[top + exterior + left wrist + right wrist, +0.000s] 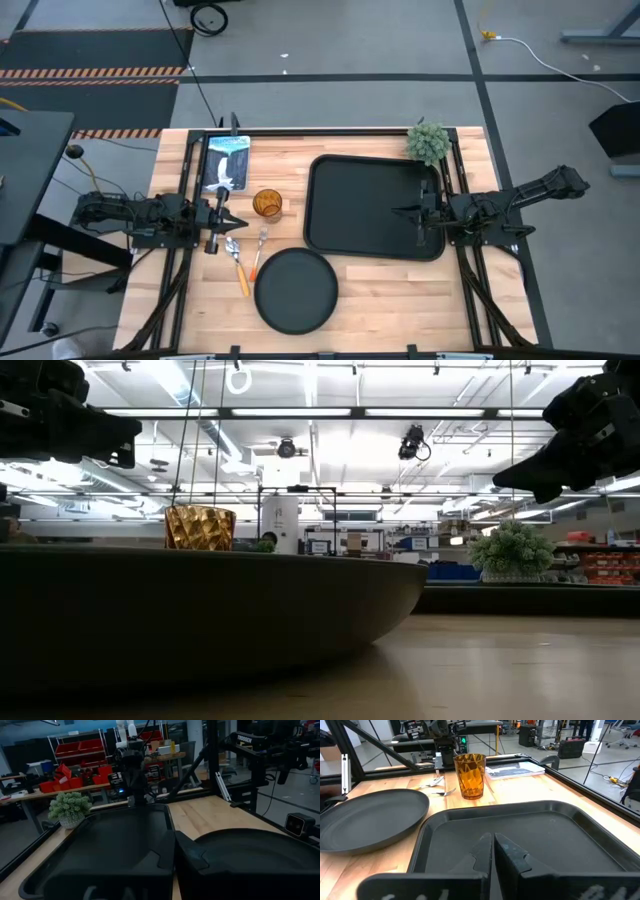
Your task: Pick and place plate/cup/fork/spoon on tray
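Note:
The black tray (375, 205) lies at the table's centre right and also shows in the right wrist view (530, 830). The round black plate (296, 290) rests flat near the front edge. The amber cup (267, 203) stands upright left of the tray, also in the right wrist view (470, 775). The spoon (236, 262) and the fork (259, 252) lie side by side between the cup and the plate. My left gripper (243, 222) is shut and empty, left of the cup and above the spoon. My right gripper (397, 211) is shut and empty, above the tray's right half.
A potted green plant (430, 142) stands at the tray's far right corner. A magazine (226, 162) lies at the far left behind the cup. Bare wood shows right of the plate, in front of the tray (400, 300).

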Motion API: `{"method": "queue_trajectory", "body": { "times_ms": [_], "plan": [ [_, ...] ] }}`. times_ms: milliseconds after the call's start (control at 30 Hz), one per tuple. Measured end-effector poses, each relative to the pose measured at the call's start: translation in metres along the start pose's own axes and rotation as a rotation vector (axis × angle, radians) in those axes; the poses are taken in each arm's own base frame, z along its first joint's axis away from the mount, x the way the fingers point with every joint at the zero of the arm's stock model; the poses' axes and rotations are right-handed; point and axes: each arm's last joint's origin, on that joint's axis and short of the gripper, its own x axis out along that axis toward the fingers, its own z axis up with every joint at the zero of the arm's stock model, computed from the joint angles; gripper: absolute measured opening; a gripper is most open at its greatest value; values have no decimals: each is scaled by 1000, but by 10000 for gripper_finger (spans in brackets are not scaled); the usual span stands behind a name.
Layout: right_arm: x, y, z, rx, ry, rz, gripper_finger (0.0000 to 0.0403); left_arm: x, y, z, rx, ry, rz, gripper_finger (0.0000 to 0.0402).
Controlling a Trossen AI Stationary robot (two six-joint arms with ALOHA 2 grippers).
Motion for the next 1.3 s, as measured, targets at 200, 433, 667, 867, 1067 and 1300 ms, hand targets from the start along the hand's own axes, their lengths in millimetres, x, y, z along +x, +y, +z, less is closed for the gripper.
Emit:
{"method": "queue_trajectory", "body": {
  "times_ms": [200, 433, 667, 867, 1067, 1300],
  "plan": [
    [0, 0, 0, 0, 0, 0, 27, 0, 0, 0, 0, 0, 0, 9],
    [0, 0, 0, 0, 0, 0, 27, 0, 0, 0, 0, 0, 0, 9],
    [0, 0, 0, 0, 0, 0, 27, 0, 0, 0, 0, 0, 0, 9],
    [0, 0, 0, 0, 0, 0, 27, 0, -1, 0, -144, 2, -13, 9],
    [0, 0, 0, 0, 0, 0, 27, 0, -1, 0, -435, 6, -22, 9],
    [0, 0, 0, 0, 0, 0, 27, 0, 4, 3, -517, -55, 134, 9]
  ]
}}
